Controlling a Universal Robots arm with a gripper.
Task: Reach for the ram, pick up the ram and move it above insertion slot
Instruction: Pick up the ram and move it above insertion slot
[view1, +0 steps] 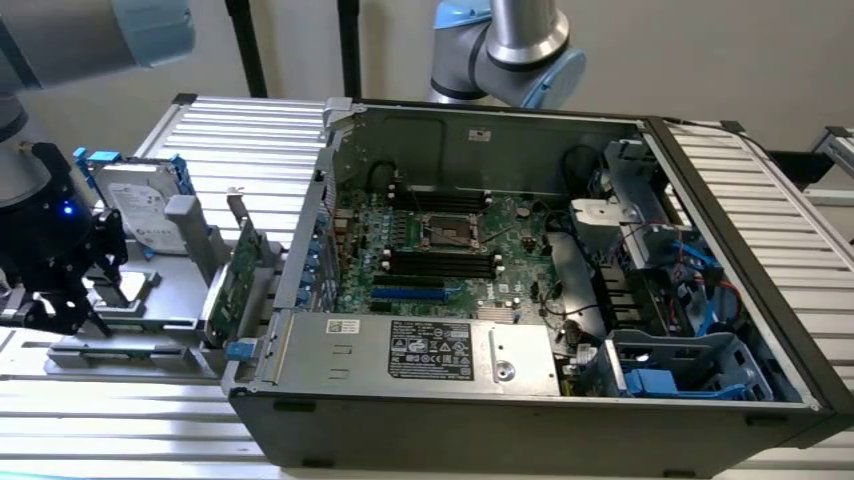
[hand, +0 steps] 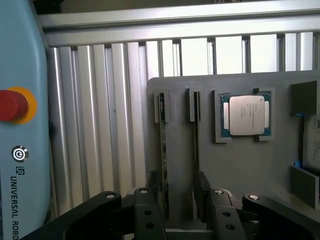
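The gripper (hand: 177, 192) is nearest, its black fingers spread apart and holding nothing. The ram (hand: 163, 150) stands on its thin edge in the gray holder (hand: 240, 170) and runs into the gap, close beside one finger. A second thin board (hand: 196, 140) stands just beside the other finger, so I judge that closing could catch both boards, or a fingertip could press an edge and tilt the ram.

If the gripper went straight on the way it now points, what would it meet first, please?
Most likely the ram, standing on edge in the grey holder just ahead of the open gripper, though depth is hard to judge here.
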